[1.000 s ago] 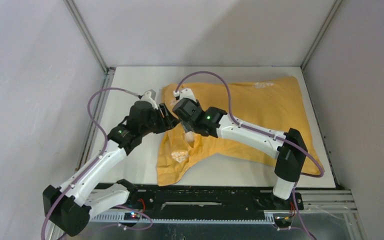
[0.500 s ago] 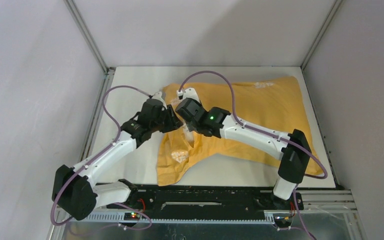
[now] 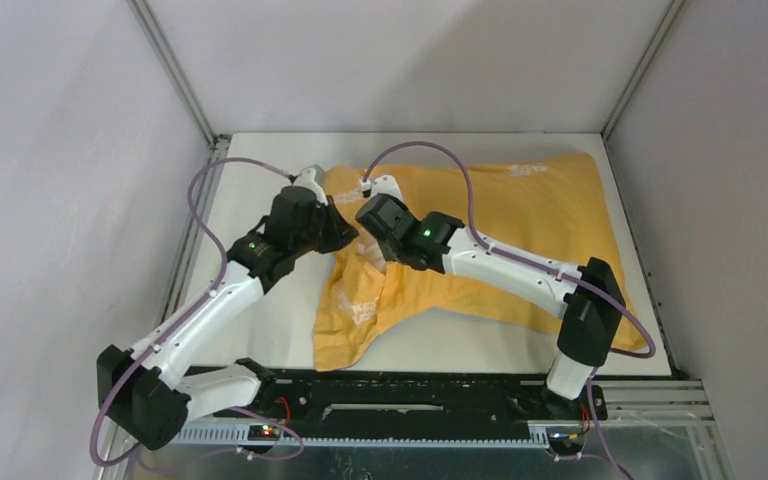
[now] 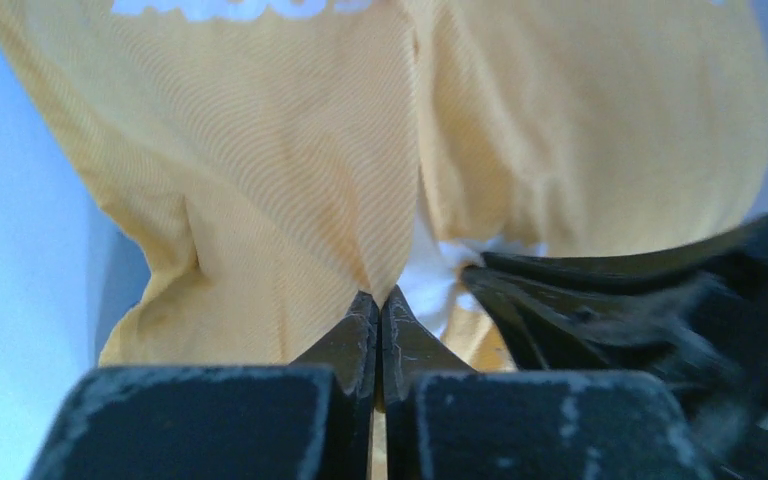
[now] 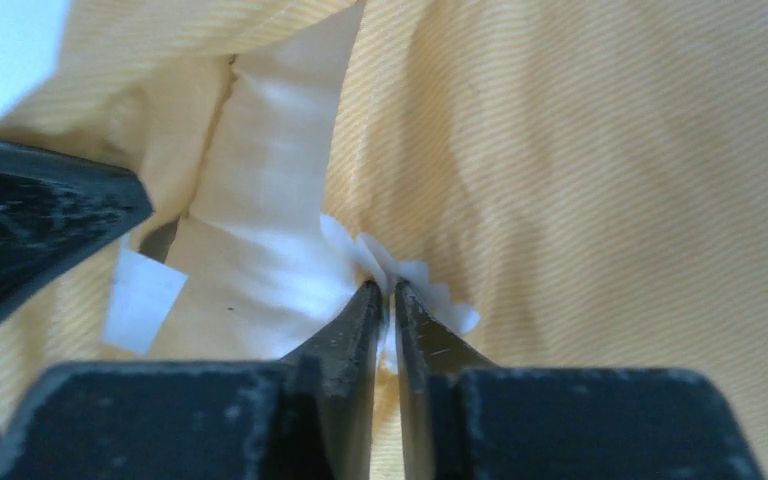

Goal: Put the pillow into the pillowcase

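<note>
The left tool is pinched tight on a fold of the orange pillowcase at its tips, likely to steady the mouth. Just beside it, the right tool nips a white-printed fold of the case.

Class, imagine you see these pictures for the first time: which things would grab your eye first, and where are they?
The limp orange-yellow fabric pillowcase with white lettering sprawls over the middle and right of the table. At its left end both arms meet: the left gripper pinches orange cloth, while the right gripper nips the cloth at its white lettering.
</note>
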Robot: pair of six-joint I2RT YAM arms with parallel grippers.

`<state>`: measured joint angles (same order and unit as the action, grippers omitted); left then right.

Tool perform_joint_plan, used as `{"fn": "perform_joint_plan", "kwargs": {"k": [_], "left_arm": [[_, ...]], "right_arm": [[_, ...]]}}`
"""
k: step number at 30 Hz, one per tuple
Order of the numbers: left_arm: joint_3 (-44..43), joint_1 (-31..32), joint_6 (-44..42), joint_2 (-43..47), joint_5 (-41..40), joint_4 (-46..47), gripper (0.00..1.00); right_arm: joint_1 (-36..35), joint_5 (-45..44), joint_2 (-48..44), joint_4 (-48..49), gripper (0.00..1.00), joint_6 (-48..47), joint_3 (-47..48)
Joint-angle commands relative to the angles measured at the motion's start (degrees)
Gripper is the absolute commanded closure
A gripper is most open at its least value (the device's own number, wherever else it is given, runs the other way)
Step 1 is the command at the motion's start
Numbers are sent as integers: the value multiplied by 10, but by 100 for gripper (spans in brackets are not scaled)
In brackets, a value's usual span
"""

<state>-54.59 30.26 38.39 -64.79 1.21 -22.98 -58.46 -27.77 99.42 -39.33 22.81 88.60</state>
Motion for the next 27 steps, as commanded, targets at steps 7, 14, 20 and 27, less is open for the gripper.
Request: {"fn": "perform_joint_plan", "kwargs": {"k": [7,14,20,27], "left_arm": [[-110,2,-12,-24,47,27,100],[-127,2,20,-71,88,83,100],[-138,8,59,-143,160,196,100],[-113,17,126,-270,173,317,100]], "right_arm": [[27,64,-97,26,100,10,29],[65,145,-173,51,100,27,45],[61,201,-185,63,100,35,53],[54,217,-179,68,100,46,51]]}}
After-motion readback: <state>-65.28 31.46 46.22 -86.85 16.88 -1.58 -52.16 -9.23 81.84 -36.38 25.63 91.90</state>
